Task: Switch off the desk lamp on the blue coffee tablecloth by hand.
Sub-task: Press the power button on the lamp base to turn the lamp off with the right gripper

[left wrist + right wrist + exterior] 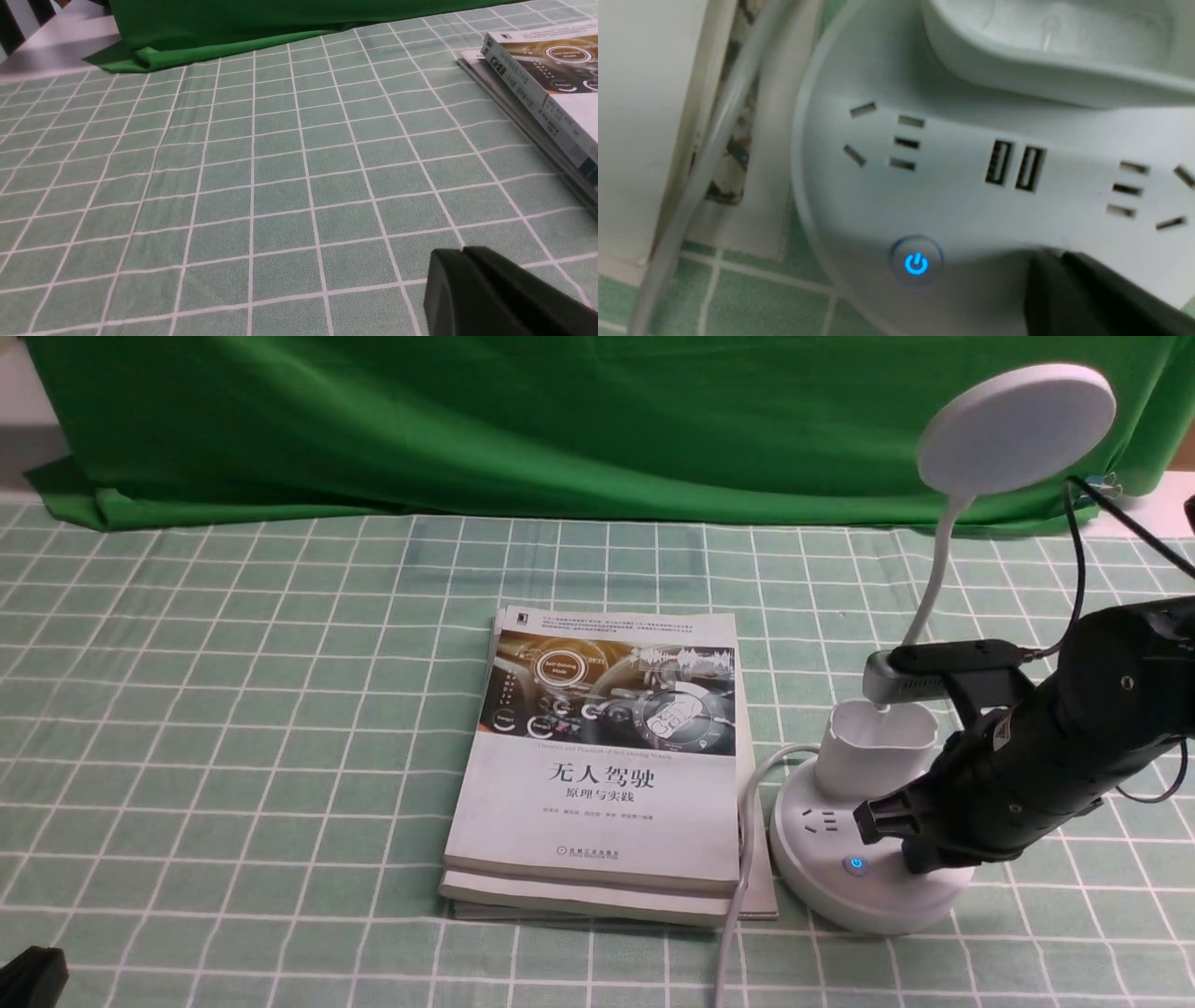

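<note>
The black left gripper (462,261) is seen near the cloth's close edge, its 2 tips together with nothing held. The black right gripper (1057,266) is also closed on nothing, its tips at the base of the white plastic desk lamp (873,887); whether they touch cannot be told. The lamp is stood on the pale green, white-squared tablecloth (233,784), beside the stack of books (597,812). The round base (859,200) looks hard, smooth and likely heavy enough to stay put under a light push. No grab is needed: 1 soft, straight press should do, away from the blue-lit button (916,263) if that is only for power. Farther back, the thin bendy neck (934,569) and flat round head (1018,429) may wobble, so they should be left alone.
</note>
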`<control>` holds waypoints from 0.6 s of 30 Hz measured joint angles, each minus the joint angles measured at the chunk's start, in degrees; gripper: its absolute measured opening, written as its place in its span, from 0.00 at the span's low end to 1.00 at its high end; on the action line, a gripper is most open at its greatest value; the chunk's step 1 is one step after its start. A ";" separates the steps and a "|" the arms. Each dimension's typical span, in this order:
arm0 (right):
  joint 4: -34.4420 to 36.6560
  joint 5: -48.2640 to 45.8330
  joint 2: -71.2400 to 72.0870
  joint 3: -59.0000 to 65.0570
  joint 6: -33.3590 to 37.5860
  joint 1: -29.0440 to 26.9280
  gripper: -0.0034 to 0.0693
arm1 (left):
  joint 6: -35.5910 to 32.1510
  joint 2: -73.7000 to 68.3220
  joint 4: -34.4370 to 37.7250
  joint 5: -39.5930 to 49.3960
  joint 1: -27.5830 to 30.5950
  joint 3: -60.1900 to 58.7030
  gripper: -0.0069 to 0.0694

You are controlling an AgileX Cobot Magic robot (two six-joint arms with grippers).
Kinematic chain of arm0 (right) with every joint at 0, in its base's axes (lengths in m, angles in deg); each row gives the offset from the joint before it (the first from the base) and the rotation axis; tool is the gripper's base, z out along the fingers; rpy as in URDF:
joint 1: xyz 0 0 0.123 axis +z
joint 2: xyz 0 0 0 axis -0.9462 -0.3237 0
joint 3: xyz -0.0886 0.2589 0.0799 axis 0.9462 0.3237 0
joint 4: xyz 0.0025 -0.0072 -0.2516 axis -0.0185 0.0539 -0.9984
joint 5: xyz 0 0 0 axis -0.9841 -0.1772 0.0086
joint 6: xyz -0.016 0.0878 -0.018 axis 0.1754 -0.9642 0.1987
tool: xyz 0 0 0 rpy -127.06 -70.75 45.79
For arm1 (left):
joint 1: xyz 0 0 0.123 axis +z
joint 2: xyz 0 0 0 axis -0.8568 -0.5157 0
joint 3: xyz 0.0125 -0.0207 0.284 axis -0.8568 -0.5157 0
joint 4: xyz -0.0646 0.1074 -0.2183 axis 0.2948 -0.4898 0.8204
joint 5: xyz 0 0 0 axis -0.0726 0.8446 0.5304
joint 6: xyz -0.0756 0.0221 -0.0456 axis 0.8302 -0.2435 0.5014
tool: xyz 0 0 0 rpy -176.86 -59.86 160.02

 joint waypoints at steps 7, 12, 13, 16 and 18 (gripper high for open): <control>0.00 0.17 4.29 0.00 0.00 0.00 0.10 | 0.00 0.00 0.00 0.00 0.00 0.00 0.09; 0.00 0.17 4.44 0.00 -0.05 0.00 0.10 | 0.00 0.00 0.00 0.00 0.00 0.00 0.09; 0.00 0.17 4.44 0.00 -0.05 0.00 0.10 | 0.00 0.00 0.00 0.00 0.00 0.00 0.09; 0.00 0.17 4.44 0.00 -0.05 0.00 0.10 | 0.00 0.00 0.00 0.00 0.00 0.00 0.09; 0.00 0.19 4.44 0.00 -0.05 0.00 0.10 | 0.00 0.00 0.00 0.00 0.00 0.00 0.09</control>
